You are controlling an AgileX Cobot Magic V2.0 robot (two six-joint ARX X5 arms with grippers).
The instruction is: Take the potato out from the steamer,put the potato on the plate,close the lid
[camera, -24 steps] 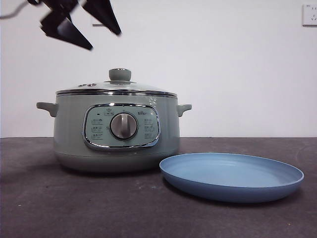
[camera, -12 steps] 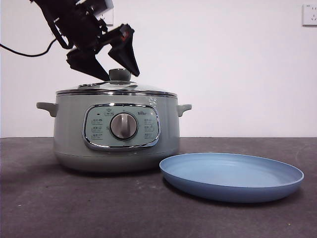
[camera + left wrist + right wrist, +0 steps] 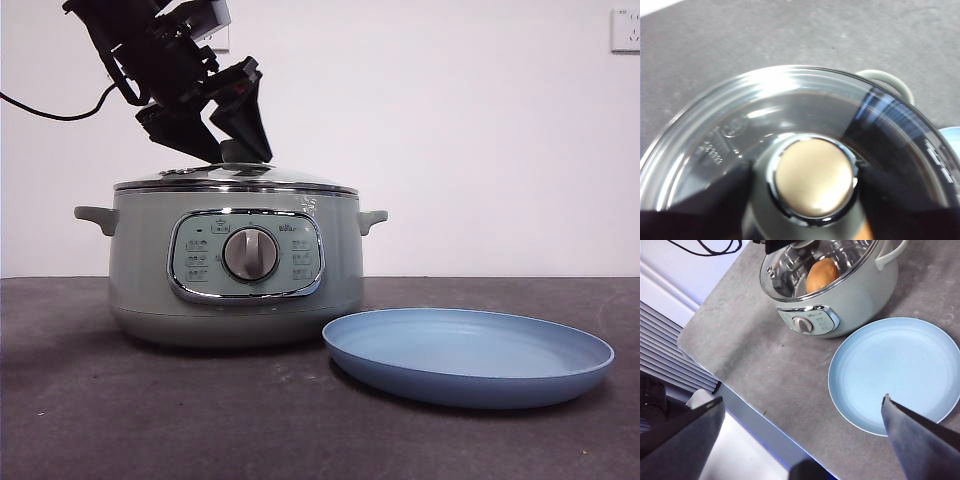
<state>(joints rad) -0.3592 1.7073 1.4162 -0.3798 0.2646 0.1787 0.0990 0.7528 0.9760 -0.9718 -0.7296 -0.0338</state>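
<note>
The pale green steamer (image 3: 235, 270) stands left of centre with the glass lid (image 3: 290, 180) on it. My left gripper (image 3: 243, 158) comes down from the upper left, its jaws pressed on both sides of the lid's knob (image 3: 812, 177). The lid rests on the pot. The orange-brown potato (image 3: 821, 274) shows through the lid in the right wrist view, inside the steamer (image 3: 850, 300). The light-blue plate (image 3: 468, 355) lies empty to the right of the pot; it also shows in the right wrist view (image 3: 895, 375). My right gripper (image 3: 802, 399) hangs high above the table, open and empty.
A black cable (image 3: 50, 110) trails from the left arm to the left edge. A wall socket (image 3: 625, 30) sits at the upper right. The table's front edge (image 3: 735, 395) runs well away from the steamer's panel side.
My left gripper came down from above the pot onto the lid's knob, and its jaws have drawn in against it. The lid, steamer and plate have not moved.
</note>
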